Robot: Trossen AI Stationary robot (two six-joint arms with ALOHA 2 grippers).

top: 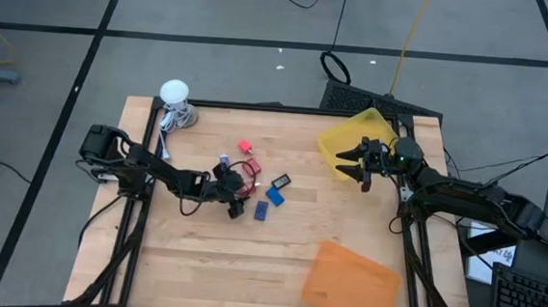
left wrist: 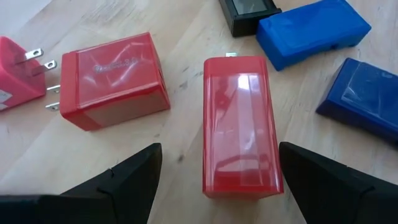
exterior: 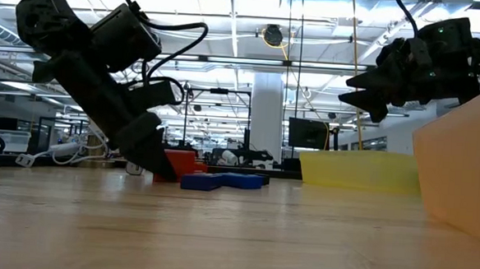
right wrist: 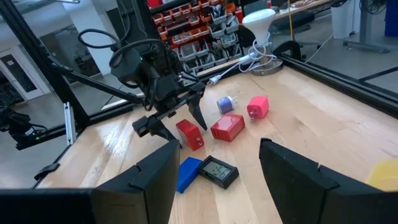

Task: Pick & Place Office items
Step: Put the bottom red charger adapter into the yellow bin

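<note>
The red charger [left wrist: 241, 124] you were after lay flat on the wooden table [top: 199, 255], near its middle, among the other small office pieces. Its prong end pointed away from the left claw [left wrist: 217, 180], whose two fingers stood wide apart on either side of it with nothing held. By the left wrist view they had not yet touched its sides.

It looked like a small hard plastic block, glossy on top, so I would judge it light and stiff but rather slippery. Your best hold would have been across the two long flat sides, about the middle of the body, clear of the metal prongs. Squeezing near the rounded end might have let it squirt out.

Just beside it lay a second red charger [left wrist: 112, 81] with its prongs showing, and a pink plug [left wrist: 15, 71] beyond that. On the other side sat two blue blocks [left wrist: 311, 31], one lighter and one darker, and a black piece [left wrist: 249, 12]. The darker blue block was close to one finger, so you had little room there.

Your right claw [top: 360, 164] hung above the yellow tray [top: 338, 139] at the table's far right side, fingers partly open and empty. The orange tray [top: 352, 280] lay near the front edge.
</note>
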